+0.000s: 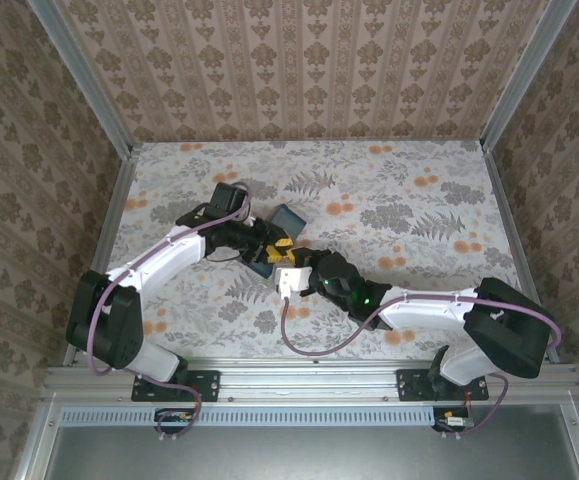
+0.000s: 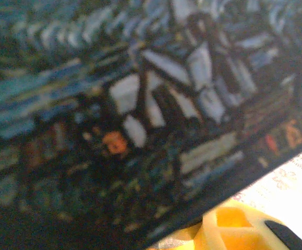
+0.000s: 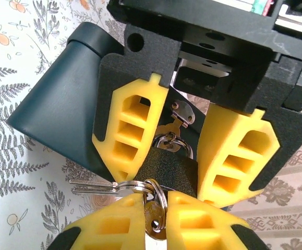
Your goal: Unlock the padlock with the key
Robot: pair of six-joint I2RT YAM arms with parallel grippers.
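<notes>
The small dark-grey padlock (image 3: 167,162) hangs by its silver shackle from the hasp (image 3: 182,112) of the dark blue painted box (image 3: 62,104). My left gripper (image 3: 170,181) reaches in from the top of the right wrist view, with its yellow fingers (image 3: 127,130) pressed against both sides of the lock body. At the bottom, my right gripper (image 3: 160,197) is shut on the silvery key (image 3: 155,223), whose blade points up into the lock's underside. A second key (image 3: 91,187) on the same ring sticks out to the left. From above, both grippers meet beside the box (image 1: 287,218).
The box's blurred starry print (image 2: 140,104) is very close in the left wrist view, with a yellow finger (image 2: 229,229) at the bottom right. The floral tablecloth (image 1: 419,200) lies open to the right and back. Patterned walls (image 1: 299,70) enclose the table.
</notes>
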